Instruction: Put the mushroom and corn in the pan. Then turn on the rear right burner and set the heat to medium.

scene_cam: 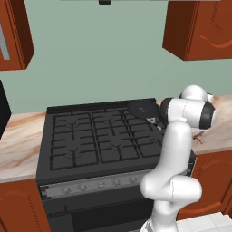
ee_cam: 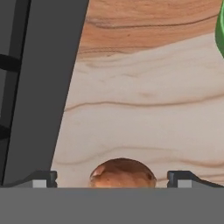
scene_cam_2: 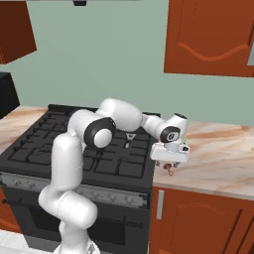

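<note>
The brown mushroom (ee_cam: pixel 123 173) lies on the marbled counter just right of the stove, and shows small under the hand (scene_cam_2: pixel 170 170). My gripper (ee_cam: pixel 113 179) is open, pointing down, one fingertip on each side of the mushroom and neither touching it. In the right base view the gripper (scene_cam_2: pixel 168 165) hangs low over the counter's front strip. A bit of the green corn (ee_cam: pixel 220 30) shows a little farther back on the counter. The black pan (scene_cam: pixel 142 108) sits on the rear right burner, its handle partly hidden by my arm.
The black stove (scene_cam: pixel 90 136) has grid grates and a row of knobs (scene_cam: pixel 90 186) along its front. Its right edge (ee_cam: pixel 39 87) runs close beside the gripper. Wooden wall cabinets (scene_cam_2: pixel 213 34) hang above the counter (scene_cam_2: pixel 223 154).
</note>
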